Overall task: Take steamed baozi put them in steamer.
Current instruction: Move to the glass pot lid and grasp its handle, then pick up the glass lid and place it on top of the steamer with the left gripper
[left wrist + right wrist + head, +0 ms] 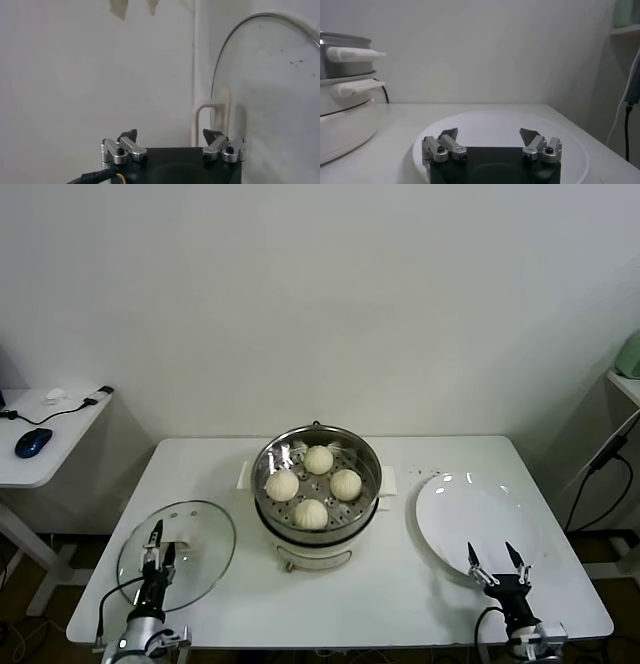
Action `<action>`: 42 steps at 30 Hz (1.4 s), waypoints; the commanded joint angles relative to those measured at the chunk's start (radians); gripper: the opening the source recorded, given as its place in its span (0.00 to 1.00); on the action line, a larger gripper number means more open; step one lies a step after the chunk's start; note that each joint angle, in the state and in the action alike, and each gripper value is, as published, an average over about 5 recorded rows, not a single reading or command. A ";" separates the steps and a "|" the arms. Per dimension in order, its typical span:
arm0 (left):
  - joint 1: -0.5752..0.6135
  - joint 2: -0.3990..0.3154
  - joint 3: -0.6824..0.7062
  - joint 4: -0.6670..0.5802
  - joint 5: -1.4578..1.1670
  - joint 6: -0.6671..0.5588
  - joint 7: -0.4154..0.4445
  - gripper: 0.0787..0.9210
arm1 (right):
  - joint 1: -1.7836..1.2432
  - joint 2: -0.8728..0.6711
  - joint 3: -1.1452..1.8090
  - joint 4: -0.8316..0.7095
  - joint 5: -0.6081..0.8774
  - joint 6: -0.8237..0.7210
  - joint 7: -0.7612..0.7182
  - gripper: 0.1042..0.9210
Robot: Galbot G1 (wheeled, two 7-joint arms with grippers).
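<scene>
We're seeing all four steamed baozi (pixel 318 459) (pixel 282 485) (pixel 345 483) (pixel 310 513) sitting on the perforated tray inside the steamer (pixel 316 490), spaced in a diamond, none touching the steel wall. Judging by that, loading is looking done.

The steamer is sitting mid-counter (pixel 220 459), its side handle (pixel 355 53) sticking out toward the plate. The plate (pixel 478 519) is lying just to the robot's right of it with nothing on it, which fits a source dish now emptied. The glass lid (pixel 177 554) is lying flat on the robot's left, apart from the pot, so the opening is staying free from above.

Both arms are sitting low at the near counter edge. Left pincer (pixel 156 550) is hovering beside the lid's handle, fingers spread, gripping nothing. Right pincer (pixel 496 562) is hovering over the plate's near rim, fingers also spread, gripping nothing.

Room: wide bare strip in front of the steamer between both arms; also bare counter behind it. Tight spots: the plate's near rim is running close to the counter edge, and the lid is lying near the left front corner.
</scene>
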 commanded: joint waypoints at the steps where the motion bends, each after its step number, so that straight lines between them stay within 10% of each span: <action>1: -0.039 0.011 0.004 0.047 0.014 0.003 0.015 0.86 | -0.005 0.005 0.003 0.008 -0.005 0.000 -0.002 0.88; 16: -0.058 0.014 0.011 0.136 0.016 -0.021 -0.016 0.35 | -0.009 0.009 0.002 0.019 -0.020 -0.003 -0.005 0.88; 24: -0.004 0.018 0.008 -0.036 -0.063 -0.012 0.040 0.09 | -0.009 0.008 0.016 0.039 -0.015 -0.012 -0.002 0.88; 42: 0.006 0.148 0.043 -0.670 -0.204 0.343 0.436 0.06 | -0.005 -0.011 0.025 0.138 -0.094 -0.127 0.106 0.88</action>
